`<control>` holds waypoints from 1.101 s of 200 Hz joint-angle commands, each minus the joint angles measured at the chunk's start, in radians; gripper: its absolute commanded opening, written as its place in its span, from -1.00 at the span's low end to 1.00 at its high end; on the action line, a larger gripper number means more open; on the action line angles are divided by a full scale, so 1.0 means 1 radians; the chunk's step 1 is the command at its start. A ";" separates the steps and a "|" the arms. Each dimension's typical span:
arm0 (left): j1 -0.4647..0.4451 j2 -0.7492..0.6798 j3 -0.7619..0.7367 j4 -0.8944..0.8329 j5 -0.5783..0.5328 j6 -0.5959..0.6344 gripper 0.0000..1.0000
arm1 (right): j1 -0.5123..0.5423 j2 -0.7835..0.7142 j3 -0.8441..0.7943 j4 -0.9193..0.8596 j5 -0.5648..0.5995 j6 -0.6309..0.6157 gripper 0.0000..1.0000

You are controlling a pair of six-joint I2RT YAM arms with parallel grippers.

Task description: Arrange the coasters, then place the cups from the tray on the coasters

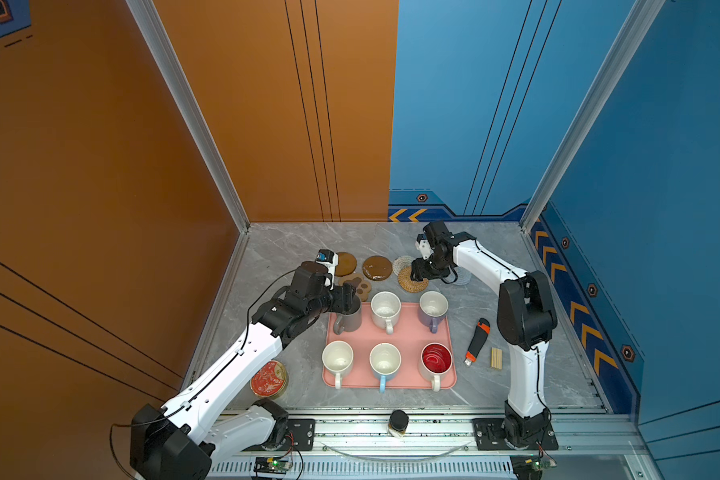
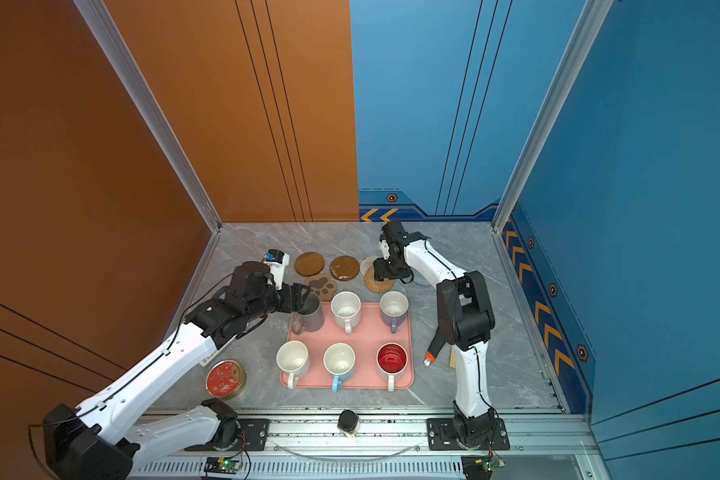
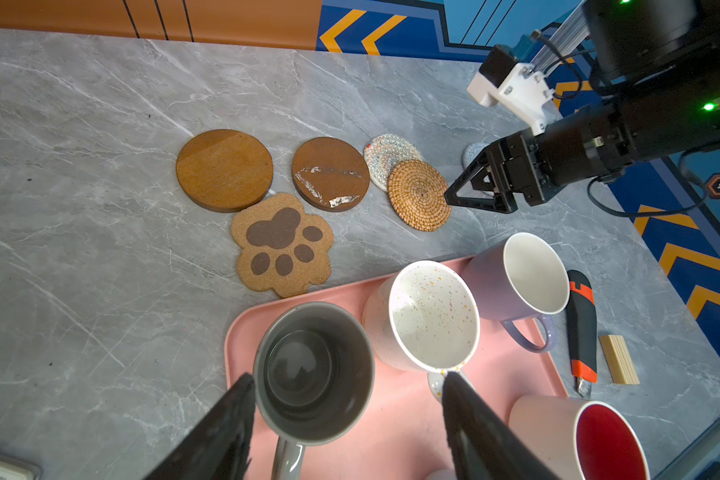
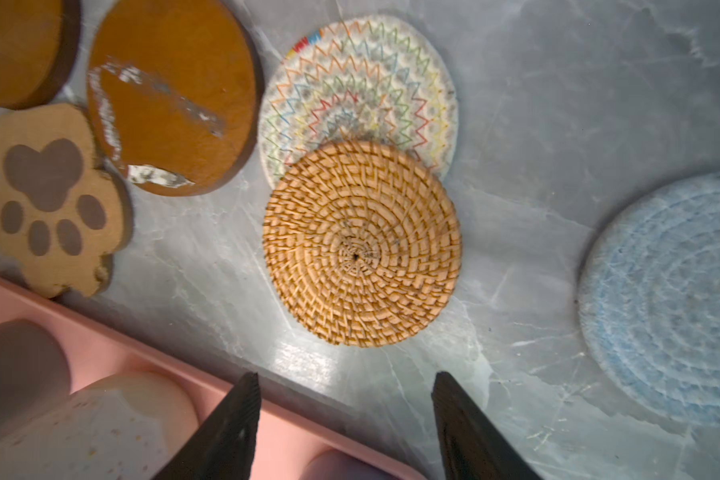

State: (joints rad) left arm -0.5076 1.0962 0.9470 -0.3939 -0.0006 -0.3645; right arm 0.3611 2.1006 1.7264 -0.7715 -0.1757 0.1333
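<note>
Front rail: we find a small dark-capped jar on the metal rail, between the two arm bases.
Tin: a round red-topped tin stands on the grey marble table, left of the tray and close to the left arm.
Left gripper: we see the left gripper well above the grey cup with its jaws spread. Both fingers are clear of the cup. It grips nothing.
Tray: the pink tray lies flat mid-table and carries all six cups in two rows of three, handles toward the front rail.
Back row: grey cup, speckled cream cup, lavender cup.
Front row: white cup, light blue cup, red-lined cup.
Coasters: all six lie on the table behind the tray. We list the plain brown disc, the paw coaster just beside the tray's back left corner, the streaked brown disc, the white woven coaster, the rattan coaster overlapping the white one's edge, and the grey-blue coaster set apart on the right.
Right gripper: the right gripper hovers low beside the rattan coaster, jaws spread and empty.
Knife: a black and orange utility knife lies right of the tray.
Block: a small wooden block lies just right of the knife.
</note>
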 commanded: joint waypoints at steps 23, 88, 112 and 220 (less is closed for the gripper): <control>-0.016 -0.021 -0.020 -0.015 -0.029 -0.011 0.44 | 0.034 0.059 0.087 -0.078 0.097 -0.044 0.35; -0.019 -0.005 -0.021 -0.014 -0.030 -0.010 0.44 | 0.125 0.124 0.176 -0.123 0.257 -0.085 0.49; -0.020 -0.004 -0.023 -0.014 -0.029 -0.011 0.44 | 0.146 0.160 0.217 -0.148 0.300 -0.090 0.52; -0.019 -0.006 -0.027 -0.017 -0.033 -0.008 0.45 | 0.181 0.248 0.300 -0.152 0.351 -0.081 0.61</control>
State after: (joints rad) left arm -0.5186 1.0904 0.9352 -0.3939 -0.0113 -0.3679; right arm 0.5316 2.3238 1.9976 -0.8909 0.1516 0.0582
